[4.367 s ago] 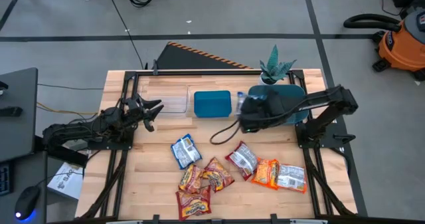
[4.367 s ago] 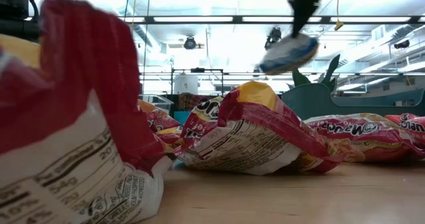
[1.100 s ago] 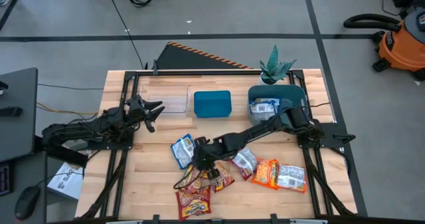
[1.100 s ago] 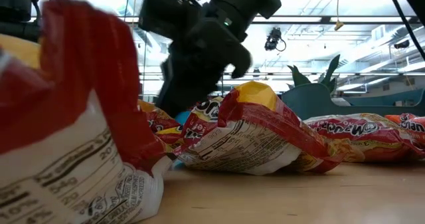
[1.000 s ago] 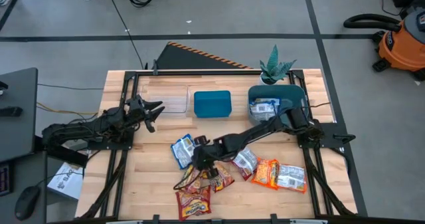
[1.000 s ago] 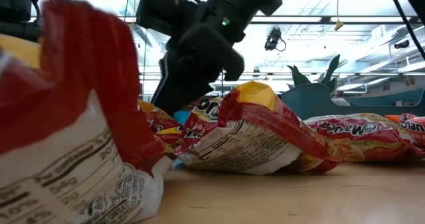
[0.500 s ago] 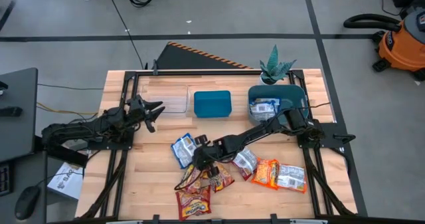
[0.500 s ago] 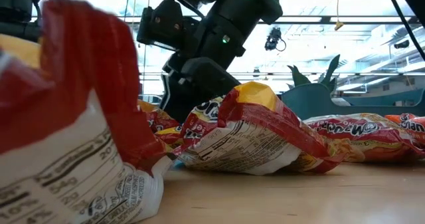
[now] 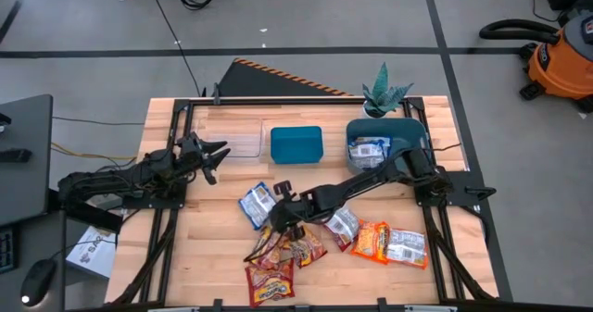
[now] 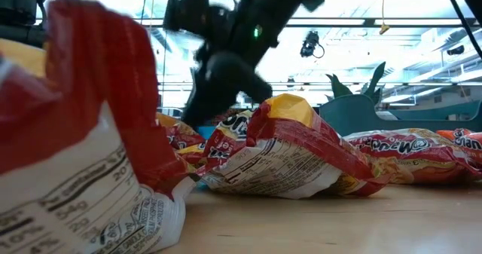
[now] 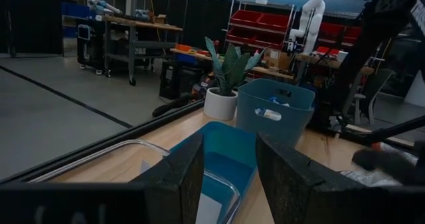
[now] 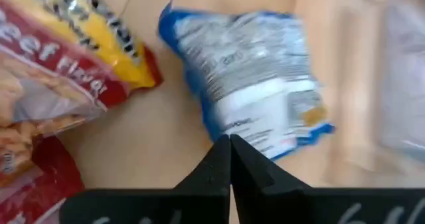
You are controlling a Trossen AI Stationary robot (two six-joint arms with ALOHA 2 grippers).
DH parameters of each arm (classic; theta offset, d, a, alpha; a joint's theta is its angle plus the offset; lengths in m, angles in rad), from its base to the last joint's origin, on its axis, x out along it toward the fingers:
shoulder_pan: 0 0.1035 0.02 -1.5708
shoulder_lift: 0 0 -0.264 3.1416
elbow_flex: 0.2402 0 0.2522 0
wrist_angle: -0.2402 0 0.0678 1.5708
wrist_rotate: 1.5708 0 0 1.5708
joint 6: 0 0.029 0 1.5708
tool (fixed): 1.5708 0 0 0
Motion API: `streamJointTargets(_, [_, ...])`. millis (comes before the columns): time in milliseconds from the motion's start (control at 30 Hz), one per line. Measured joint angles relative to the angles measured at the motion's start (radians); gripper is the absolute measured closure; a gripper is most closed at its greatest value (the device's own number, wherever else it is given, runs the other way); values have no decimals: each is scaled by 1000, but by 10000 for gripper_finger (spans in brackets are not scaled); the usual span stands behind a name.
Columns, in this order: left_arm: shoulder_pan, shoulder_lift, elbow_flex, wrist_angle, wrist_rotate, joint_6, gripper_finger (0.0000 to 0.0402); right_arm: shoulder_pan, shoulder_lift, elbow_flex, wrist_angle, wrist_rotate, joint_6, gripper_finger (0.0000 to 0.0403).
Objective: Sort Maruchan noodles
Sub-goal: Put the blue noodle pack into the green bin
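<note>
The right gripper [image 12: 230, 143], fingers pinched together empty, is sitting at the blue-and-white packet's [image 12: 255, 74] near edge; left gripper [image 11: 229, 177] is waiting agape.

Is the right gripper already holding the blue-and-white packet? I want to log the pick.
No: in the right wrist view the right gripper has its fingers shut together just short of the blue-and-white packet, with nothing between them.

bare table [image 9: 213, 256] left of packets [image 9: 278, 256], bins [image 9: 296, 145] behind
</note>
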Motion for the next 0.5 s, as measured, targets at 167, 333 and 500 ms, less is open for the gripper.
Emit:
streamJointTargets(167, [0, 0, 0, 0, 0, 0, 260, 0, -63, 0, -44, 102, -14, 397])
streamJointTargets(333, [0, 0, 0, 0, 0, 0, 260, -10, -116, 2, -53, 40, 4, 395])
streamJointTargets(500, [0, 0, 0, 0, 0, 0, 260, -29, -84, 2, -55, -178, 110, 367])
